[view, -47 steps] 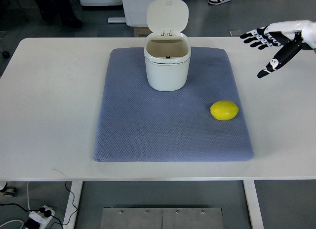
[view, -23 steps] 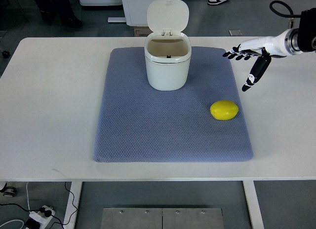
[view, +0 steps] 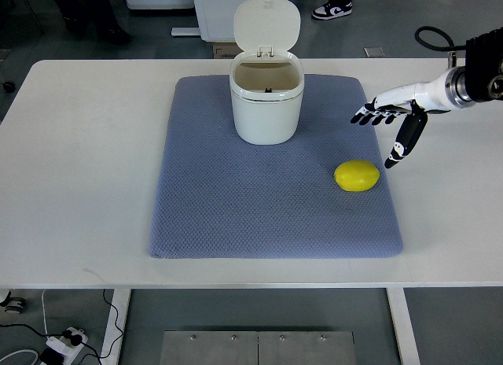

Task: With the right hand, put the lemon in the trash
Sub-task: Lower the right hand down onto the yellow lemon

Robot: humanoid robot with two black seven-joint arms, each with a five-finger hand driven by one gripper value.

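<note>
Lying on the mat (view: 236,215), lemon (view: 357,176) near bin (view: 266,105).

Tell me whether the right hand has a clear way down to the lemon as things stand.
Probably yes. The right hand hovers open just up and right of the lemon, which lies alone on the blue mat. The trash bin stands well off to the left, and nothing sits between hand and fruit.

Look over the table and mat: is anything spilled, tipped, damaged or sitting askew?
Nothing stands out. The trash bin stands upright on the blue mat with its lid flipped open. The lemon lies whole on the mat's right side, and the right hand hovers open just beyond it. The mat lies flat.
</note>
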